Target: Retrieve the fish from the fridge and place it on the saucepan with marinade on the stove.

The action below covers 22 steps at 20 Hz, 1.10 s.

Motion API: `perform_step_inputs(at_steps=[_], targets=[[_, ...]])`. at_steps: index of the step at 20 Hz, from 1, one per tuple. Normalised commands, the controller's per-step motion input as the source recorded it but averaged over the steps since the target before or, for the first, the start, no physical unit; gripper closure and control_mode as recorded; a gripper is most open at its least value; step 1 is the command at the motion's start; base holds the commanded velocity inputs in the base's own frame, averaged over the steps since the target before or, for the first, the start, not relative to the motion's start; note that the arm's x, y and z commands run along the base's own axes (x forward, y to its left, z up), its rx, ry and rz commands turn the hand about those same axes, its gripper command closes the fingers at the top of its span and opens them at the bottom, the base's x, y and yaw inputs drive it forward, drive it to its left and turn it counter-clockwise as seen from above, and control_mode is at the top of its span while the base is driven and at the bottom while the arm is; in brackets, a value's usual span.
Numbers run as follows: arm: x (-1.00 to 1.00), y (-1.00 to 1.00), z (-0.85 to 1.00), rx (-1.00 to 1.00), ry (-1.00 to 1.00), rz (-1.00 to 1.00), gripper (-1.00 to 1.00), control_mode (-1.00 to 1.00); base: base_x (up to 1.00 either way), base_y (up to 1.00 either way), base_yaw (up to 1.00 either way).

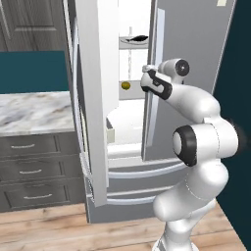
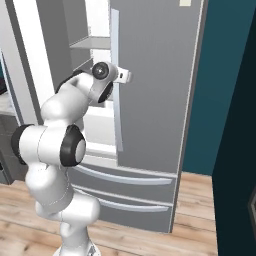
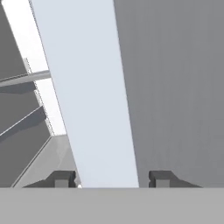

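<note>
The fridge (image 1: 196, 54) stands with its left door (image 1: 95, 98) swung open and its right door (image 2: 155, 75) in front of me. The fish (image 1: 135, 38), small and dark, lies on an upper shelf inside. My gripper (image 2: 127, 76) is at the right door's long vertical handle (image 2: 116, 100), at about mid height. In the hand view the pale handle (image 3: 96, 96) runs between my two fingertips (image 3: 65, 178), with a narrow gap on each side, so the jaws stand open around it. The saucepan and the stove are out of view.
A small round yellowish item (image 1: 126, 85) sits on a lower fridge shelf. A marble counter (image 1: 34, 110) over grey drawers (image 1: 29, 171) lies left of the fridge. A teal wall (image 2: 220, 100) rises on the right. Two fridge drawers (image 2: 125, 185) sit below the doors.
</note>
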Motion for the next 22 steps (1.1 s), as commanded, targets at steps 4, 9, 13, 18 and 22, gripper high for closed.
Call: perform_step_inputs(at_steps=[4, 9, 13, 18, 22], targets=[[-0.08, -0.02, 0.0, 0.0, 0.01, 0.0, 1.0, -1.0, 0.0, 0.0, 0.0], [-0.72, -0.32, 0.08, 0.0, 0.07, 0.0, 1.0, -1.0, 0.0, 0.0, 0.0], [-0.76, -0.48, 0.04, 0.0, 0.06, 0.0, 1.0, -1.0, 0.0, 0.0, 0.0], [-0.43, -0.48, 0.08, 0.0, 0.1, 0.0, 1.0, -1.0, 0.0, 0.0, 0.0], [-0.35, -0.5, 0.04, 0.0, 0.06, 0.0, 1.0, -1.0, 0.0, 0.0, 0.0]])
